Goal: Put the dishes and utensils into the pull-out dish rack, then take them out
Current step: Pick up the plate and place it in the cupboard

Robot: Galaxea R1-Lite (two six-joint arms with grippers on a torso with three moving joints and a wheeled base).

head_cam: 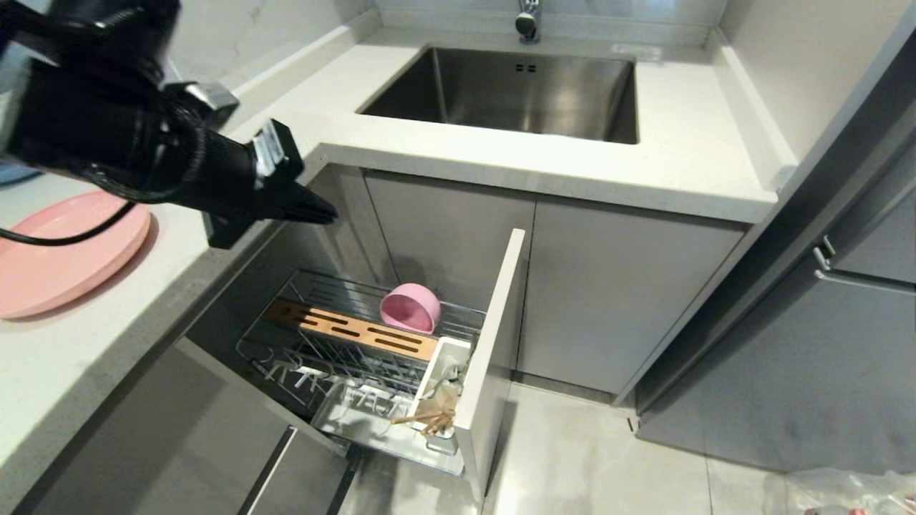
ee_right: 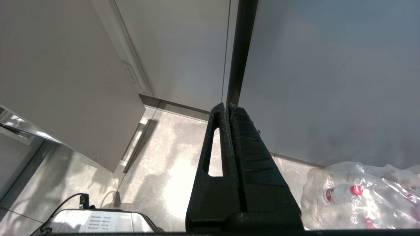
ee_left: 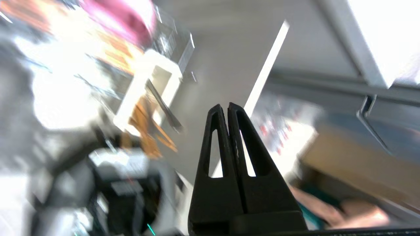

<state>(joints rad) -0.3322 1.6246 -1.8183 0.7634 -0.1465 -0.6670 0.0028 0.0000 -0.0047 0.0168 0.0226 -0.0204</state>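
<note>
Stainless sink (head_cam: pixel 501 93) set in white countertop (head_cam: pixel 673 164). Below, pulled-out chrome dish rack (head_cam: pixel 358 357) holding matte pink bowl (head_cam: pixel 410 307) tipped on edge behind wooden strip (head_cam: pixel 354 330), chopsticks (head_cam: pixel 422 418) in white utensil cup (head_cam: pixel 444 383). Pink oval plate (head_cam: pixel 64 250) on counter. Left gripper (head_cam: pixel 325 212) above rack, closed, empty. Right gripper (ee_right: pixel 227 106) closed near floor.

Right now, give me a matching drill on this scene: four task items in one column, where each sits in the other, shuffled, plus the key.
Items
1. pink bowl
2. pink plate
3. chopsticks
4. left gripper

Places
A. in the white utensil cup at the front of the rack
B. on the countertop, left of the sink
C. in the air above the pulled-out dish rack, shut and empty
D. on the wire basket behind the slotted wooden strip

Pairs: 1-D, 2-B, 3-A, 4-C
</note>
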